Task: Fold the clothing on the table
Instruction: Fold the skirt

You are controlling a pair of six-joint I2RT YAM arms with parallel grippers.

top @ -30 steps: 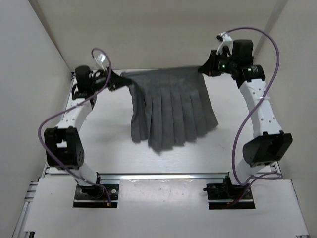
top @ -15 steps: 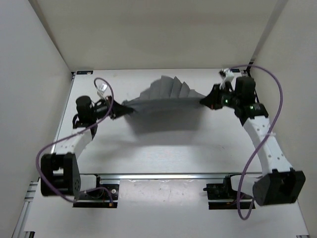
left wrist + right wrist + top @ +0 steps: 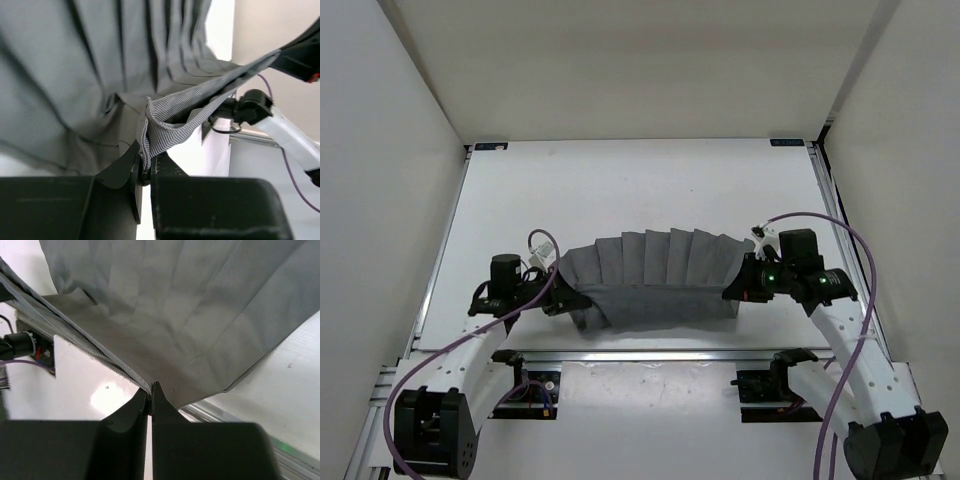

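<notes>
While it lies bunched along the table's (image 3: 620, 190) near edge, the skirt (image 3: 650, 280) has the left gripper (image 3: 558, 298) and right gripper (image 3: 732, 292) each pinching one end. Looks folded over once to me; releasing and further folds are left.

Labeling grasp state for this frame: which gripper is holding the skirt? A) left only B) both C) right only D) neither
B: the left gripper and the right gripper each pinch one end of the skirt, and both wrist views show fabric clamped between the fingers.
</notes>
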